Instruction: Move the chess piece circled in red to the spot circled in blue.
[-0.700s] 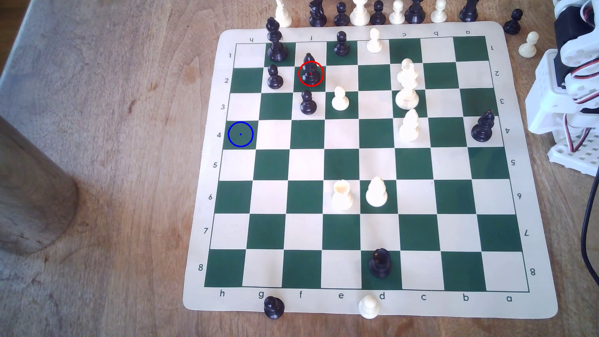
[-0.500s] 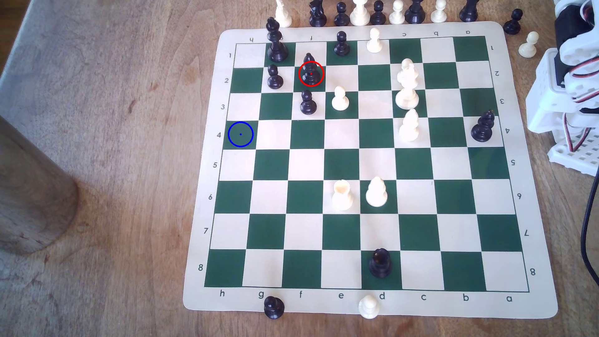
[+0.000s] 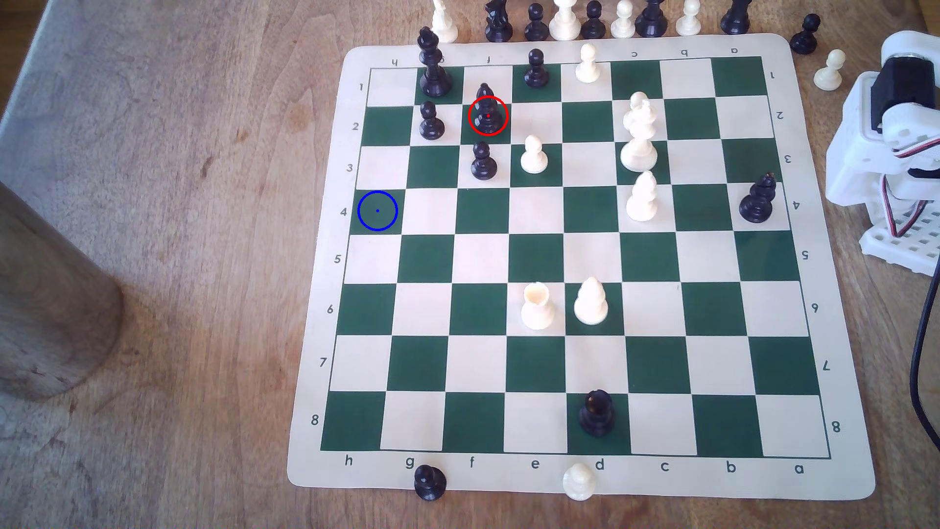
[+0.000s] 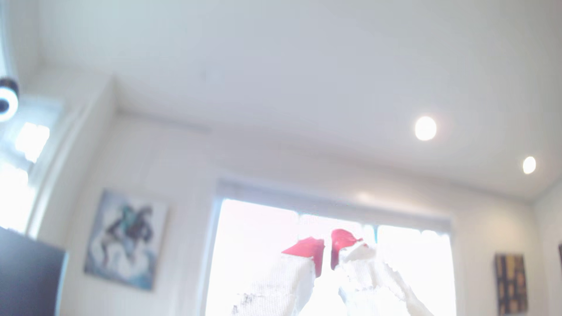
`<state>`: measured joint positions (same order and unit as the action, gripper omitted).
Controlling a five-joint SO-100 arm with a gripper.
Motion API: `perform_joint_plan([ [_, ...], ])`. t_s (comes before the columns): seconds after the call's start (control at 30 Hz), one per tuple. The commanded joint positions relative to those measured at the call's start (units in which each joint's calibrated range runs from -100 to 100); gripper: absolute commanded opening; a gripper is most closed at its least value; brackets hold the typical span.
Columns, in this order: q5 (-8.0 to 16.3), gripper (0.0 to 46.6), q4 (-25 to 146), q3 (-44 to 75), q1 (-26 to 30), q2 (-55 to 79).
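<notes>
Beside the chessboard's (image 3: 569,508) right edge in the exterior view the robot arm (image 3: 887,127) has lifted and turned, its red-tipped gripper (image 4: 327,247) nearly closed and empty, while the black bishop (image 3: 487,113) waits red-ringed on f2, the blue-ringed square (image 3: 377,210) h4 unoccupied.

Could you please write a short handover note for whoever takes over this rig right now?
Claw: empty, red-tipped fingers a narrow gap apart, pointing up at the room's ceiling and window.
Arm: folded off the board's edge at the exterior view's right.
Black bishop: upright on its red-ringed square, untouched.
Blue-ringed square: free.
Done: nothing yet.
Left: reach over, grasp the bishop, place it on blue.
</notes>
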<state>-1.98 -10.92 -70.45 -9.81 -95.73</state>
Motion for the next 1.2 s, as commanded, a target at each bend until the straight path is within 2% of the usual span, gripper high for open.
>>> perform_joint_plan([
  [0.0,0.29,0.2,18.37,9.16,-1.49,-0.11],
  [0.03,0.39,0.2,27.38,11.06,-1.65,0.23],
  [0.17,0.39,0.2,34.34,9.79,-2.67,0.06],
  [0.23,0.49,0.2,44.17,11.61,-4.47,1.24],
  [0.4,2.39,0.2,61.78,19.68,-2.75,14.06],
  [0.57,3.76,0.7,61.69,24.57,-4.62,29.51],
  [0.73,6.79,1.2,62.35,34.45,-0.87,42.84],
  [0.77,8.01,1.4,62.92,40.08,-0.56,49.29],
  [0.93,9.72,1.0,67.02,57.48,-1.18,68.14],
  [1.17,11.14,0.3,66.69,64.55,-1.65,80.36],
])
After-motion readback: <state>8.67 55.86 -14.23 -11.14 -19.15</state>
